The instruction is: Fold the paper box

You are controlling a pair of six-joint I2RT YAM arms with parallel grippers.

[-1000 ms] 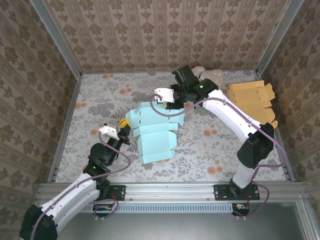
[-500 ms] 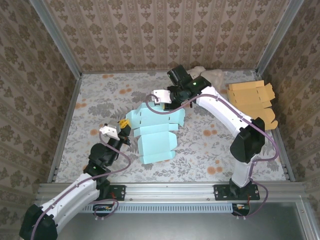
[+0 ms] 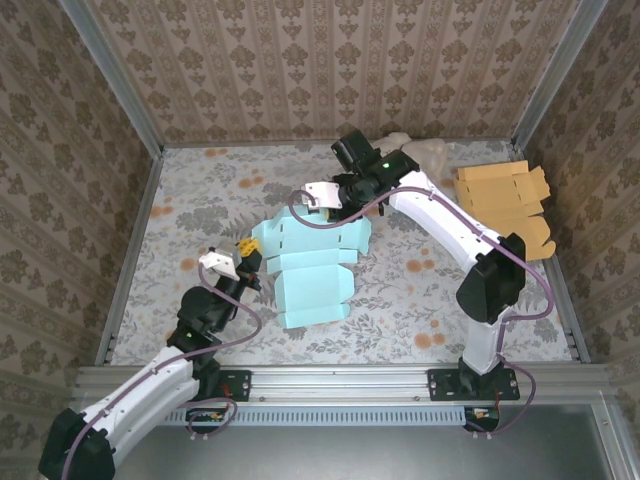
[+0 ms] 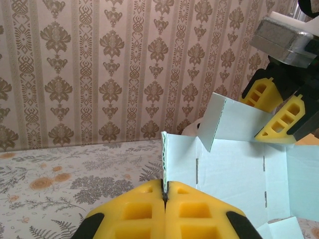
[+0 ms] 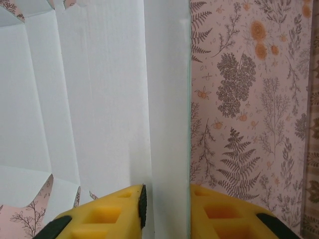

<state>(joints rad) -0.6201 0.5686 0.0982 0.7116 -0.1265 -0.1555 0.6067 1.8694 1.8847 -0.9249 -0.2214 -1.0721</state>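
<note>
The light blue paper box [image 3: 312, 262] lies partly folded in the middle of the table, its flaps raised. My left gripper [image 3: 246, 252] is at the box's left side, shut on the edge of an upright flap [image 4: 165, 159]; the yellow pads [image 4: 144, 209] meet on the card. My right gripper [image 3: 337, 204] reaches over the far side of the box. Its yellow fingers [image 5: 107, 216] straddle a raised far flap [image 5: 169, 124], still apart with the flap in the gap. From the left wrist view that flap [image 4: 234, 119] stands between the right gripper's fingers [image 4: 281, 122].
A flat stack of orange cardboard [image 3: 505, 202] lies at the back right, with a beige object [image 3: 420, 150] beside it at the back wall. Metal rails [image 3: 135, 240] and patterned walls enclose the floral table.
The right arm has shifted slightly left over the far flap, and its jaws have narrowed around it. The left gripper and the box's body have stayed put.
</note>
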